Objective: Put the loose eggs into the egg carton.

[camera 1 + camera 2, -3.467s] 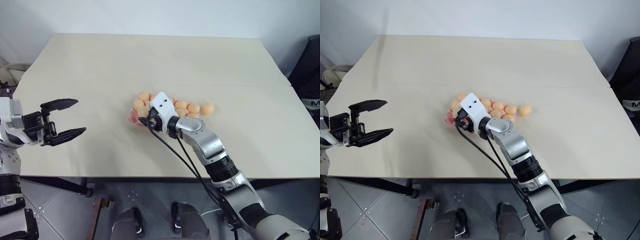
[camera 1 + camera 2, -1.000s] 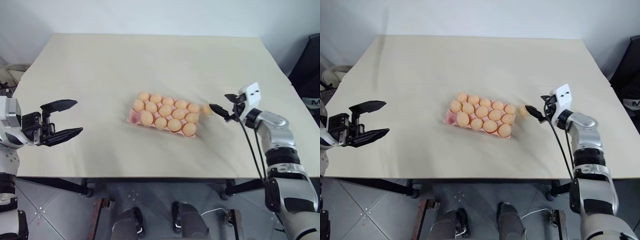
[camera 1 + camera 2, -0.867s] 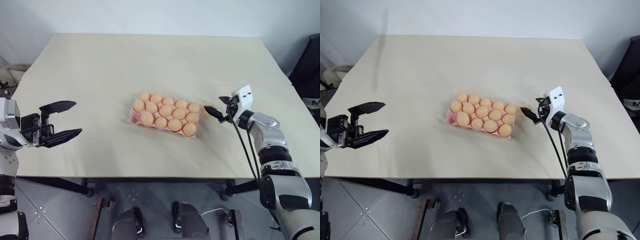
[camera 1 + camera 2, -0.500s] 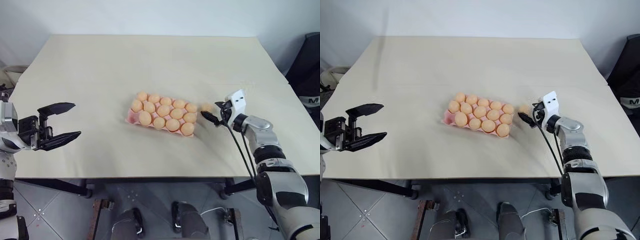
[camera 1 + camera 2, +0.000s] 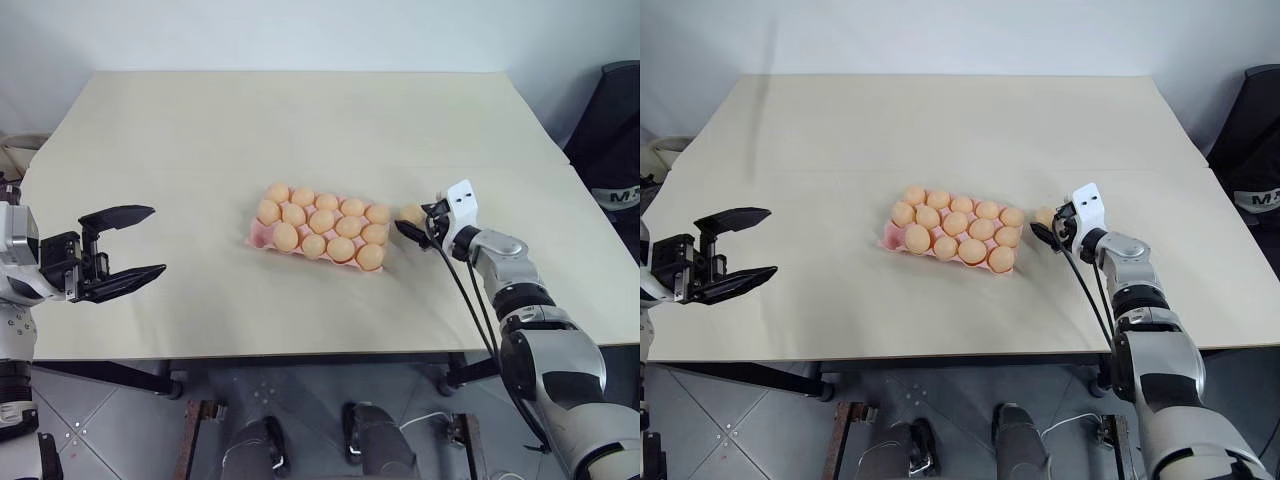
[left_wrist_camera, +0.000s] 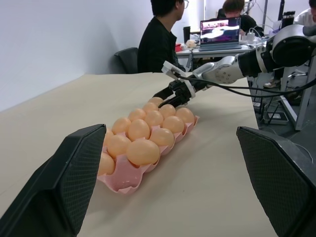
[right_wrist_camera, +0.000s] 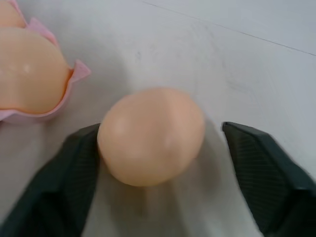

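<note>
**Pink carton nearly full, one egg between the right fingers**

Pink moulded pulp forms the egg carton (image 5: 258,236), which is laid near the middle of the beige table (image 5: 300,120), its long side running from about 10 o'clock to 4 o'clock in the head views. Its cups are seen filled with pale orange eggs in three rows, but one cup at the near-left end is bare.

One loose egg (image 5: 412,213) is seen on the table just beside the carton's end, at about 3 o'clock from it. The right gripper (image 5: 414,224) is brought up against this egg from the 4 o'clock side. In the right wrist view the egg (image 7: 151,136) is bracketed by the two black fingers (image 7: 69,182): one finger is touching it, while a gap is left at the other, so the jaws are only partly closed and no firm pinch is shown.

The left gripper (image 5: 125,250) is held well apart from the carton, at about 8 o'clock from it over the table's near left edge, with its fingers spread wide and nothing between them.

In the left wrist view, seated people and a laptop (image 6: 219,29) are seen beyond the table.
</note>
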